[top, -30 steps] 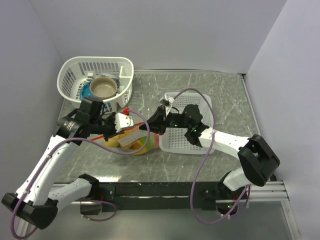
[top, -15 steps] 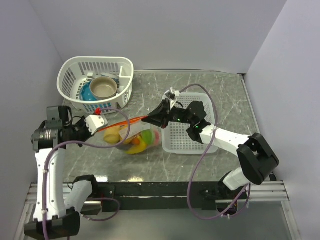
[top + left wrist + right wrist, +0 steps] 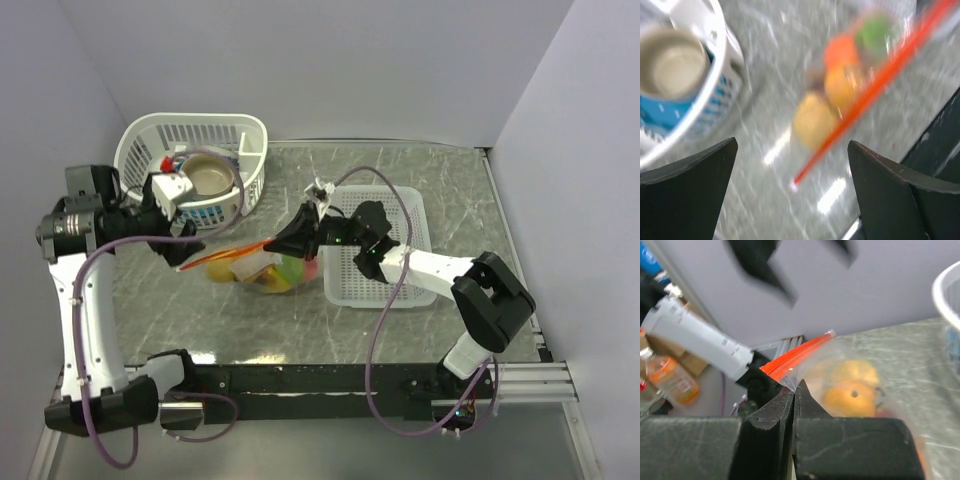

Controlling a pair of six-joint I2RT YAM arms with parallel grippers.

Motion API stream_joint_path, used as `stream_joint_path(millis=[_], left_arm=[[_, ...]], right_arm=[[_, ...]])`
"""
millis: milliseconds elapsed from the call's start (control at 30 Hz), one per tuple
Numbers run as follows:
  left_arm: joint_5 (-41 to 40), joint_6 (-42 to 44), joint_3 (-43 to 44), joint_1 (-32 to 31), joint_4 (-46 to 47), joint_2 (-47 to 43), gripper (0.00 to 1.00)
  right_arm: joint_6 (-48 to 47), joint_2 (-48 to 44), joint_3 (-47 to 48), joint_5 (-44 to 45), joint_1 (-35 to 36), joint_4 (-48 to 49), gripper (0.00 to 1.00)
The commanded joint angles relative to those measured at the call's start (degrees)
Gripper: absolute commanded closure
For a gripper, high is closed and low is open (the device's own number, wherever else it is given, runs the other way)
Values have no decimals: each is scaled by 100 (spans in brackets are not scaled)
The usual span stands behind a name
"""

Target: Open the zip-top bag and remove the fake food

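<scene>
Plainly, we are watching the clear, crinkly zip-top bag point(image 3: 262, 272) hanging above the grey marbled table point(image 3: 450, 200), between the round white mesh basket point(image 3: 140, 150) and the rectangular white mesh basket point(image 3: 400, 290). Its thin orange-red zip strip point(image 3: 215, 256) is stretching leftward; we cannot tell whether the seal is parting. The glossy plastic fake food point(image 3: 812, 117), in yellow, orange and green pieces, is sitting inside. Our right gripper point(image 3: 795, 387) is pinching the plastic just under the strip, jaws closed on it. Our left gripper point(image 3: 792, 150) is hovering over the strip's free end, jaws wide, holding nothing. We are judging the opening unfinished and the emptying not yet begun.
</scene>
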Motion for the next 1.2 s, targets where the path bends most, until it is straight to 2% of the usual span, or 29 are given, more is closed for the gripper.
stream_joint_path(millis=[0,133,367,533,667,833,1167], left_arm=[[1192,-763,471,-21,457,245,1],[956,-484,-11,-678,319,158,1],[491,89,-776,-935,-33,-176,1],[192,-182,-1268,-1041,669,-650,1],[-116,-561,-1708,-1375,1363,-809,1],[-125,-956,-1770,-1454,2137,-792,1],[24,-966,-1647,-1586,1971,-414,2]], right_arm=[[-251,-409,-281,9,133,247,100],[-251,-497,-449,0,134,257,100],[-304,-488,-414,-44,125,98,100],[-207,-453,-405,-61,134,203,100],[-163,-444,-475,-114,142,256,100],[-207,-523,-590,-105,186,221,100],[-251,-602,-897,-88,204,265,100]])
